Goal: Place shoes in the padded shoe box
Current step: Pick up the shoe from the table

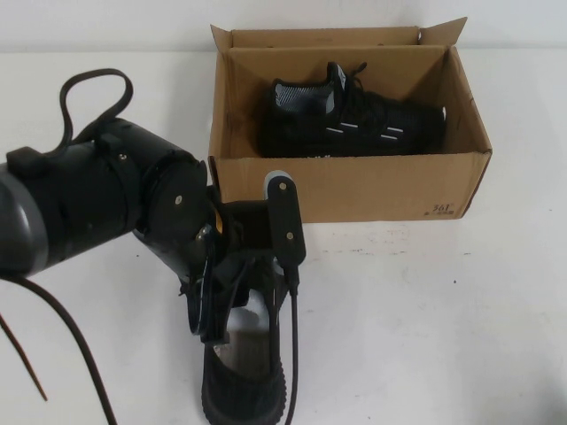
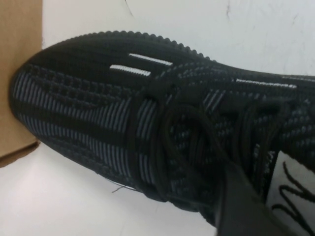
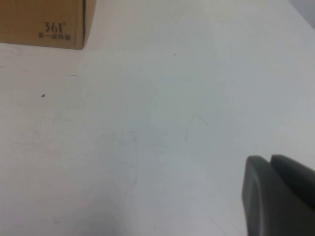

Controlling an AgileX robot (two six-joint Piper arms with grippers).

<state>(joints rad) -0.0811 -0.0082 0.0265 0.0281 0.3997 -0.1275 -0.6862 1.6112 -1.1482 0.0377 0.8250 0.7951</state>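
On the white tabletop (image 1: pixel 425 301) the cardboard shoe box (image 1: pixel 354 188) stands at about 12 o'clock in the high view, its brown flaps upright and a small dark logo printed low on its front wall toward 3 o'clock. One shoe in the box (image 1: pixel 354 119) already stands upright inside, toe toward 3 o'clock, its collar lining toward 9 o'clock and its white dash marks toward 6 o'clock.

The second shoe (image 1: pixel 244 376) rests on the tabletop at about 6 o'clock, well in front of the box, its heel end toward the lower edge of the view. The left wrist view shows it from close above: black knit upper, laces, two short white dashes on its side, and the toe near a corner of the box.

The left end effector (image 1: pixel 244 292) is directly over that shoe, at about 7 o'clock from the box, with its dark fingers reaching down into or around the collar. Whether the fingers are closed on the shoe or merely around it cannot be told, as the arm's own body hides the tips.

The right end effector (image 3: pixel 278 194) shows only in its own wrist view, as a grey finger edge above bare tabletop, with the logo corner of the box well apart from it; it is closed and empty.
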